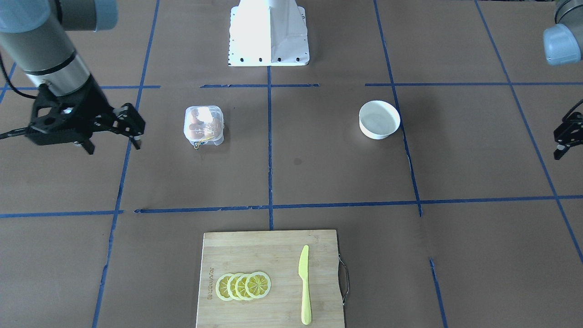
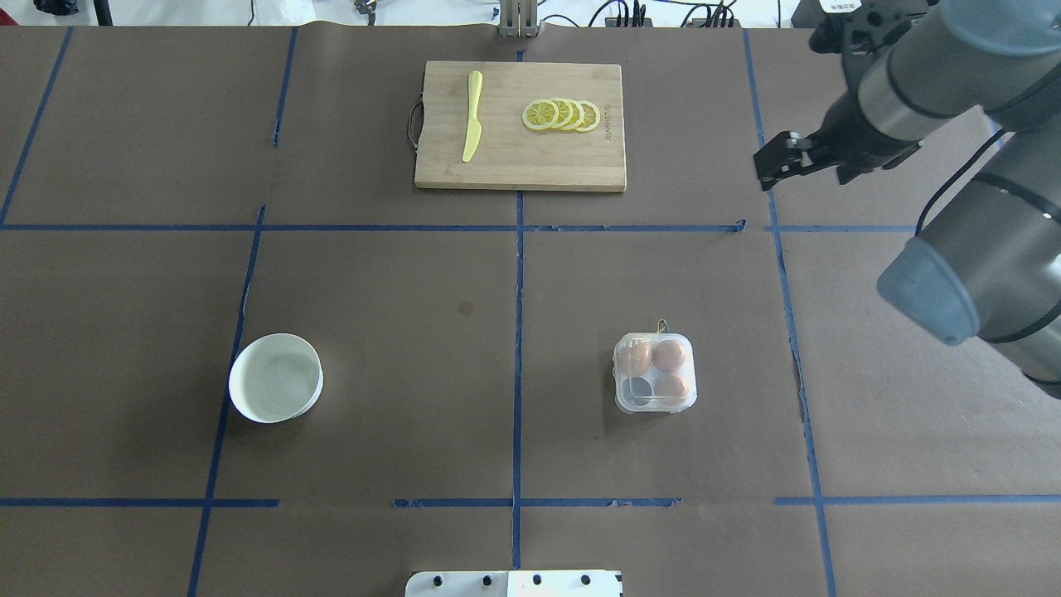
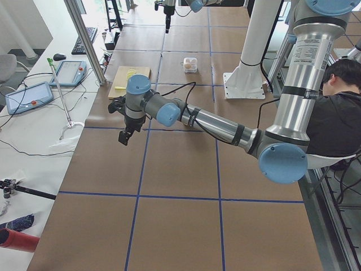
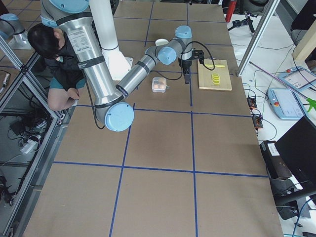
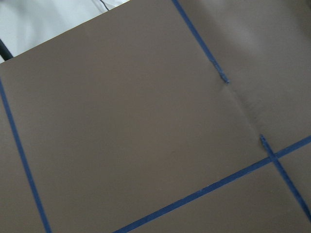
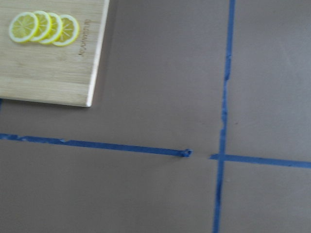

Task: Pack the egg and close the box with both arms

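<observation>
The clear box (image 2: pixel 655 375) stands on the brown table right of centre with its lid down and a yellow string at its far side. Three brown-orange eggs show inside: two in the far cups (image 2: pixel 636 358) (image 2: pixel 668 355) and one in a near cup (image 2: pixel 670 386). The fourth cup looks empty. The box also shows in the front view (image 1: pixel 204 125). My right gripper (image 1: pixel 114 146) hangs open and empty above the table, well beyond the box and to its right (image 2: pixel 777 162). My left gripper (image 1: pixel 561 150) is cut off at the frame edge, far from the box; it is open and empty.
A round white bowl (image 2: pixel 276 388) sits on the left half. A wooden cutting board (image 2: pixel 520 157) at the far middle carries lemon slices (image 2: pixel 562 114) and a yellow knife (image 2: pixel 472 116). The white pedestal (image 1: pixel 268 34) stands at the robot's side. A person (image 3: pixel 338 124) sits beside the table.
</observation>
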You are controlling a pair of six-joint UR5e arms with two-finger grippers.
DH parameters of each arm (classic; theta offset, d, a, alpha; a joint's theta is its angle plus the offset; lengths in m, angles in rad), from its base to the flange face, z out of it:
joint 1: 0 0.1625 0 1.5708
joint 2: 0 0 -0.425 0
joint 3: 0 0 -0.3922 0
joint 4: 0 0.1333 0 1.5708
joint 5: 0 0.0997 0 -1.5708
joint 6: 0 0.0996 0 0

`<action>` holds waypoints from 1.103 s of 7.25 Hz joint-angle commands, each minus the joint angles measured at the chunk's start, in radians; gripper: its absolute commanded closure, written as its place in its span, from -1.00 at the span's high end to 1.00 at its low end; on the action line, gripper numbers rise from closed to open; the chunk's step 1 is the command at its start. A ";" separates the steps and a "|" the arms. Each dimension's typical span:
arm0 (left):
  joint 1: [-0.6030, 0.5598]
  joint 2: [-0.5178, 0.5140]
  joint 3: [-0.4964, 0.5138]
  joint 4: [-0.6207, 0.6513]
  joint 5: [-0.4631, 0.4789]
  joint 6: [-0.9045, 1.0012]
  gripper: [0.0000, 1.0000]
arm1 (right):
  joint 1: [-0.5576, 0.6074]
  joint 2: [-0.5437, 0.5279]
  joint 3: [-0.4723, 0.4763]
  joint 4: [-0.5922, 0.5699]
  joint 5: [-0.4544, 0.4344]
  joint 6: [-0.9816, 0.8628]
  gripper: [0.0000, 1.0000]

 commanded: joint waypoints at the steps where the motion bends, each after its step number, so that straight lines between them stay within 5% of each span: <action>1: -0.083 0.006 0.086 0.001 0.000 0.150 1.00 | 0.230 -0.173 -0.018 -0.043 0.128 -0.424 1.00; 4: -0.160 0.138 0.103 -0.013 -0.019 0.357 1.00 | 0.443 -0.359 -0.073 -0.044 0.202 -0.791 1.00; 7: -0.159 0.190 0.156 -0.050 -0.054 0.372 1.00 | 0.471 -0.374 -0.145 -0.040 0.252 -0.782 1.00; 8: -0.154 0.189 0.184 -0.059 0.001 0.400 1.00 | 0.472 -0.381 -0.168 -0.040 0.244 -0.782 1.00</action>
